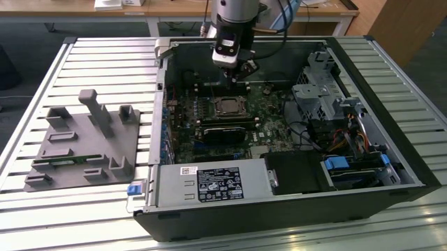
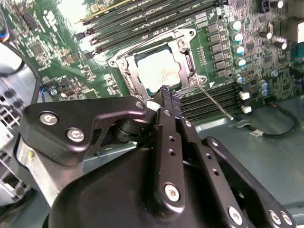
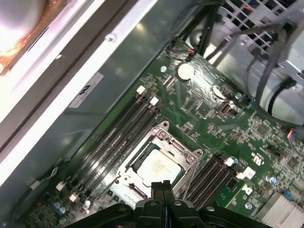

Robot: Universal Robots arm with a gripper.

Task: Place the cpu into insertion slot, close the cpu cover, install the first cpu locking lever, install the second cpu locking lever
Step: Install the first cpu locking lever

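The cpu (image 2: 159, 71) lies silvery side up in the insertion slot (image 1: 227, 106) on the green board of the open computer case. The cpu cover (image 2: 184, 53) lies flat around it as a metal frame, with the chip showing through its window. A thin metal locking lever (image 2: 216, 102) sticks out from one corner of the socket over the memory slots. My gripper (image 2: 166, 92) hangs just beyond the socket's far edge, shut with nothing between its fingers. In the first wrist view the cpu (image 3: 159, 166) sits just ahead of my gripper (image 3: 161, 184), with the cover (image 3: 185, 154) framing it.
A black finned block (image 1: 223, 133) sits on the board in front of the socket. Memory slots (image 2: 142, 19) flank the socket. A metal drive cage (image 1: 321, 99) with cables stands at the exterior view's right, the power supply (image 1: 209, 183) at the front. A grey fixture plate (image 1: 84, 141) lies outside the case.
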